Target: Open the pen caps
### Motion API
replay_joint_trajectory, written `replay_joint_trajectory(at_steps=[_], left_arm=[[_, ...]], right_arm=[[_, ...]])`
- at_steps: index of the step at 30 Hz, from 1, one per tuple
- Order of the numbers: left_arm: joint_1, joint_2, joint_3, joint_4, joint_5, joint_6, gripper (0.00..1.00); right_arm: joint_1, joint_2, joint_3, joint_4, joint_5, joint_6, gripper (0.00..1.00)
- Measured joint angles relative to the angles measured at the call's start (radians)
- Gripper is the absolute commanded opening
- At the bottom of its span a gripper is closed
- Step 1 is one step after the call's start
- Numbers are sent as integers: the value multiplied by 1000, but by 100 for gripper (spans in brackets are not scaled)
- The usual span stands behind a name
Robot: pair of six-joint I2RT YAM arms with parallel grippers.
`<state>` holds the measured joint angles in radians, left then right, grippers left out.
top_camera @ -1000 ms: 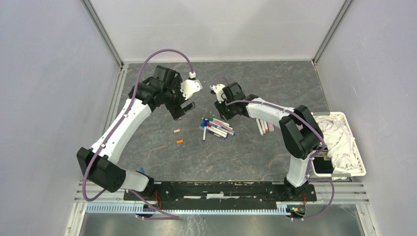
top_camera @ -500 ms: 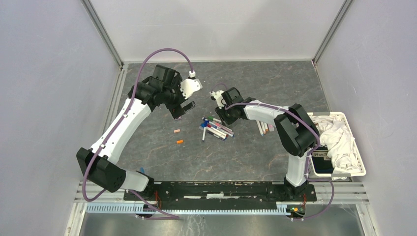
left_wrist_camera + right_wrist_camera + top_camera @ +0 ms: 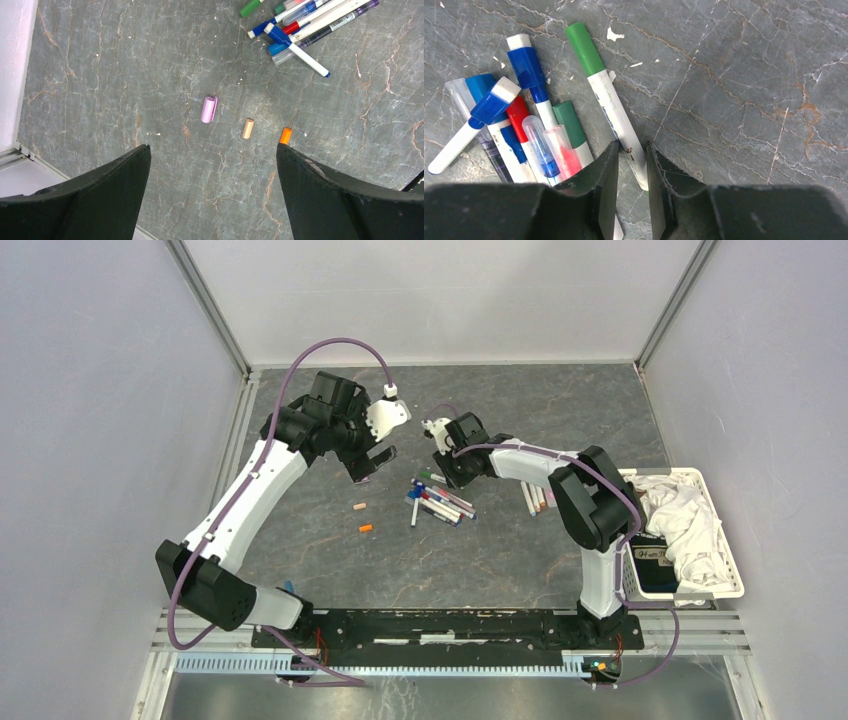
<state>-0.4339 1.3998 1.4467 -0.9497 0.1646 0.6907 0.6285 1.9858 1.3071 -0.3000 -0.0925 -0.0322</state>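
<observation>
One pen between the right fingers: green, cap on

The right gripper (image 3: 632, 160) straddles the white barrel of the green pen (image 3: 611, 105), with a finger close on each side. I cannot tell whether they pinch it yet. Its cap (image 3: 585, 47) lies ahead of the fingertips, and the other pens (image 3: 524, 130) are piled to their left. The left gripper (image 3: 212, 165) is spread wide and empty, with three loose caps (image 3: 248, 128) below it.

Note for the step: grip the barrel squarely and well back from the cap. Lift it clear of the neighbouring pen, then let the left gripper pull the cap straight along the axis.
</observation>
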Motion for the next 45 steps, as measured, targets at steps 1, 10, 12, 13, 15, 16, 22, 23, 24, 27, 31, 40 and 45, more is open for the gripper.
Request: replay_joint_trajectory(at_steps=[1,10,12,13,15,16,22,23,24,27,31,40,45], left_arm=[[0,0,0,0,1,0,100],[0,1,0,-15,23,0,100],[0,1,0,-20,37,1,100],[0,1,-2,-22,48,1,100],[0,1,-13,-22,72,2,100],[0,1,-19,-23,82,6,100],[1,-13,-89,-33,214,93,100],[1,-22,-101,-37,241,119,100],[1,-32,-109,-40,261,142,100],[0,-55,-121,-57,327,217,100],[-2,-48,-120,-79,388,307,92],[-79,-14,-134,-150,394,459,85],[-119,-8,-152,-169,386,494,73]], right_arm=[[0,2,2,2,2,0,27],[-11,-16,-37,61,14,21,0],[-17,-31,-61,77,3,34,0],[-21,-41,-70,75,-5,40,0],[-30,-63,-84,59,-27,48,0],[-32,-73,-87,50,-40,52,0],[-44,-192,-87,7,-208,69,0],[-44,-211,-87,2,-250,72,0],[-44,-232,-87,-2,-301,77,0],[-39,-285,-112,3,-446,93,0],[-19,-323,-170,9,-603,119,0],[18,-323,-206,30,-835,143,0],[24,-323,-206,32,-897,140,0]])
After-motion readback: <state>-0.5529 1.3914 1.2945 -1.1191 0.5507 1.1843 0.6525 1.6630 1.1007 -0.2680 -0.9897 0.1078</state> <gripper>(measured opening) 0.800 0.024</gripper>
